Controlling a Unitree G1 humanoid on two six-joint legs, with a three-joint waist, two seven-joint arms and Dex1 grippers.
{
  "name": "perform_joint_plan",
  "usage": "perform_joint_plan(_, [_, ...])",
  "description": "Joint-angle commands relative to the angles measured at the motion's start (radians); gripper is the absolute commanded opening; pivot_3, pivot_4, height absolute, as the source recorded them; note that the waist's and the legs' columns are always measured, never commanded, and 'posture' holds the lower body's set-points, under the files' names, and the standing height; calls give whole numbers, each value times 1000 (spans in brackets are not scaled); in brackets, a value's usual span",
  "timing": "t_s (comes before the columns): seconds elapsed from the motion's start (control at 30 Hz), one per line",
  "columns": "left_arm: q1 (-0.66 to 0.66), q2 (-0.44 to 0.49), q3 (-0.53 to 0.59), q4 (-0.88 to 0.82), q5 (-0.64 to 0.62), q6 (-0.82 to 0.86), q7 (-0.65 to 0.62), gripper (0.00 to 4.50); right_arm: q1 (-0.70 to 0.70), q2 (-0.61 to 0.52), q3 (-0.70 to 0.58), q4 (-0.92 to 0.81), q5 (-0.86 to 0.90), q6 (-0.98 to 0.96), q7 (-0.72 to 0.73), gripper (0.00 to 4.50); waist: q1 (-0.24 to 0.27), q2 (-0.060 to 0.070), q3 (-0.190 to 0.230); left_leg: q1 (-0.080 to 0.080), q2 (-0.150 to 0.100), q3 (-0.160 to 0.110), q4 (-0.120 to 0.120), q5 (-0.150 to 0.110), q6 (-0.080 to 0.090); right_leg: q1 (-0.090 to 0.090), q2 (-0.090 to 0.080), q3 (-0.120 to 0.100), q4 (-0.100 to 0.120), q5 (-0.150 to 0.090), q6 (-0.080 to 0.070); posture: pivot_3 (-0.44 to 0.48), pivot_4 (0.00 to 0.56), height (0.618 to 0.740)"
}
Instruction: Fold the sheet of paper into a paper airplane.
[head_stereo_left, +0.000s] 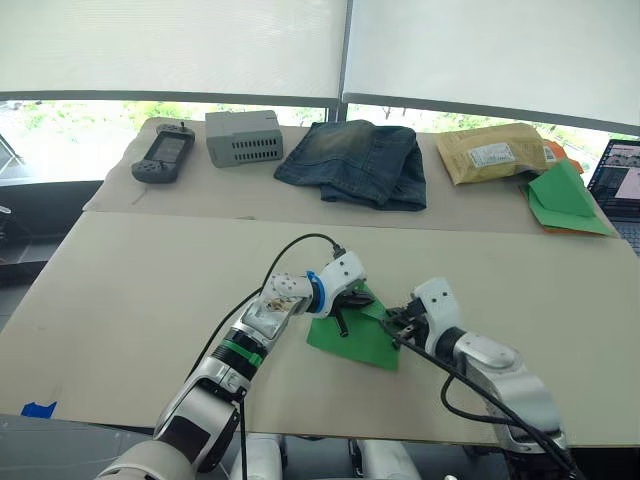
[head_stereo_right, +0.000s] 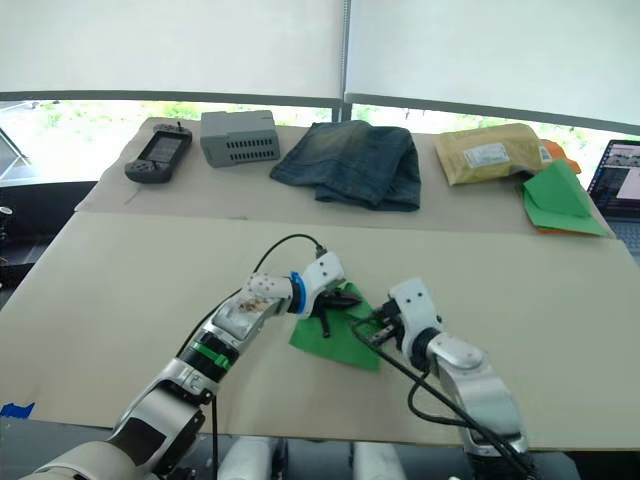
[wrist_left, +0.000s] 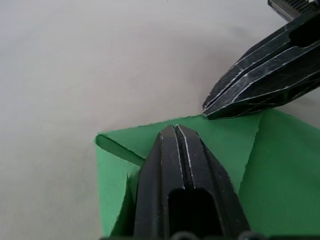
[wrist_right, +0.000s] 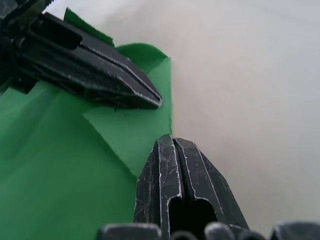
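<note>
Green sheet of paper (head_stereo_left: 352, 335) lies creased on tan tabletop (head_stereo_left: 150, 300), near front edge, folded flap visible on its far corner. Left gripper (wrist_left: 175, 129), fingers pressed together, tips down on paper. Right gripper (wrist_right: 171, 140), fingers likewise closed, rests at paper's 3 o'clock edge, just beside left one. Folded jeans (head_stereo_left: 355, 162) at 12 o'clock, well apart; grey box (head_stereo_left: 244, 137) and black controller (head_stereo_left: 164, 157) at 11 o'clock.

Bare table (head_stereo_left: 150, 290) around both pincers
</note>
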Motion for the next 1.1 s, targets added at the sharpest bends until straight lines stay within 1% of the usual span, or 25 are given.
perform_joint_plan(0.03, [19,10,-22,42,35,25,9,0,70,-36,-8,-43,21,18,0,46,0,0,-1,0,0,0,0,0,0,0,0,0,0,0,0,0,150,734])
perform_joint_plan(0.23, [8,0,-27,66,37,13,2,0,161,-79,-34,-97,38,13,-7,46,1,-2,-2,0,0,0,0,0,0,0,0,0,0,-1,0,0,150,734])
perform_joint_plan(0.3, [8,-1,-28,66,37,12,1,0,153,-79,-54,-104,51,3,-12,46,1,-2,-3,0,0,0,0,0,0,1,0,0,-1,-1,0,0,150,734])
perform_joint_plan(0.37, [10,-1,-29,62,36,13,-2,0,109,-49,-84,-125,101,-34,-5,46,0,-2,-3,0,0,-1,0,0,0,1,0,0,-1,-1,0,0,150,734])
perform_joint_plan(0.47, [12,2,-30,59,36,13,-6,0,45,-26,-74,-168,147,-85,7,46,-4,-1,-2,0,0,-1,0,0,0,0,0,0,0,-1,0,0,150,734])
perform_joint_plan(0.6, [7,4,-25,65,37,9,-5,0,-38,-26,-11,-111,116,-84,-23,46,-3,-1,-2,-1,0,-1,0,0,0,0,0,0,-1,-1,0,0,150,734])
perform_joint_plan(0.7, [-1,5,-22,64,38,10,-4,0,-56,-16,47,-52,88,-78,-53,46,-3,-1,-2,-1,0,-1,0,0,0,0,0,0,-1,-1,0,0,150,734])
perform_joint_plan(0.87, [-24,4,-9,69,35,6,2,0,-35,-5,107,11,48,-114,-97,46,-2,-1,-2,-2,0,-1,0,0,0,-1,0,0,-1,-1,0,0,150,734])
perform_joint_plan(1.1, [-45,-23,8,61,8,1,-1,0,-13,-7,134,51,51,-51,-114,46,-4,-1,-2,-1,0,-2,0,0,0,-1,0,0,-1,-1,0,0,150,734])
